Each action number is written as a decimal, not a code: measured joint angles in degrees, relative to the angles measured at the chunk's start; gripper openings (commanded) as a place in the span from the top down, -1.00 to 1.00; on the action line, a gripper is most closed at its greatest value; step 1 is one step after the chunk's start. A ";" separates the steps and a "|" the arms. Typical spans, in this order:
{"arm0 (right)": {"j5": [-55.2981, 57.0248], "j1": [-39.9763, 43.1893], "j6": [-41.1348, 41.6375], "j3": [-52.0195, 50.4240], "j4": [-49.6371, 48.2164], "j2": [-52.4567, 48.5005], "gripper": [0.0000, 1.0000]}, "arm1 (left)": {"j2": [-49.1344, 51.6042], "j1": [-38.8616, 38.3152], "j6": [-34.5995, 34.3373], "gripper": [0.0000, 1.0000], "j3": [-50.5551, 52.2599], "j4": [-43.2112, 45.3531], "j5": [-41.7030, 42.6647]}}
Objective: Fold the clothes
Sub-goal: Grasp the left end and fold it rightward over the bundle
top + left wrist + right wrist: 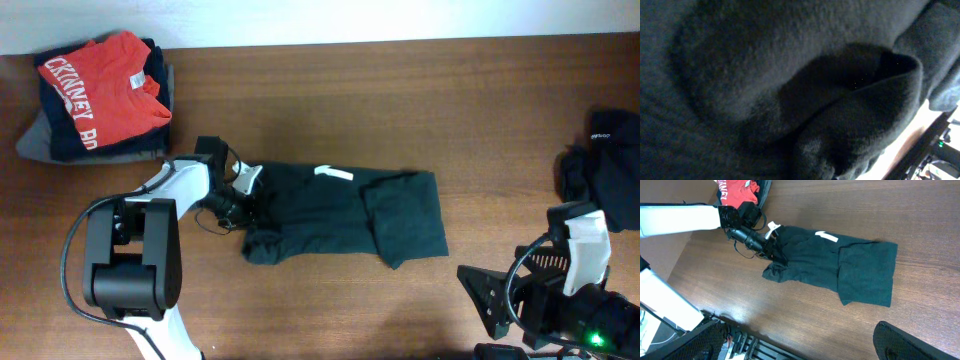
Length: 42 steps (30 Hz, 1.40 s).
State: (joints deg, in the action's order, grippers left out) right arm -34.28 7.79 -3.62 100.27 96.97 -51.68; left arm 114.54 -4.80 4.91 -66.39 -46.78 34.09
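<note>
The dark green shirt (330, 215) lies flat in the middle of the table (400, 90), stretched left to right, with its right part folded over itself and a white tag (333, 174) showing near its far edge. Its left end is bunched up, and there my left claw (243, 205) is closed on a fold of the cloth. My left wrist camera sees almost nothing but dark fabric pressed up close. My right claw (800, 330) hangs wide open over the near right side of the table, well apart from the shirt and holding nothing. At the right edge sits a loose black pile (612, 165) of clothes. In the far left corner is a folded stack (40, 140) of dark garments, with a red shirt (100, 90) with white lettering on top
</note>
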 measured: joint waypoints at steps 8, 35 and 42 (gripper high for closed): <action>0.02 0.00 0.04 0.00 0.00 0.00 -0.98 | 1.31 4.39 -1.53 0.99 -7.54 -11.26 -11.93; 0.00 0.00 0.04 0.02 0.00 0.00 -0.98 | 2.05 0.70 -7.78 0.99 -43.60 -44.83 -30.56; 0.00 0.00 0.04 0.02 0.00 0.00 -0.97 | 2.05 -10.51 -10.23 0.99 -43.60 -45.35 -33.27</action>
State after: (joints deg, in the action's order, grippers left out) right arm -34.28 7.79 -3.57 100.29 96.97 -51.68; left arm 116.60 -15.31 -5.32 -110.00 -92.14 0.82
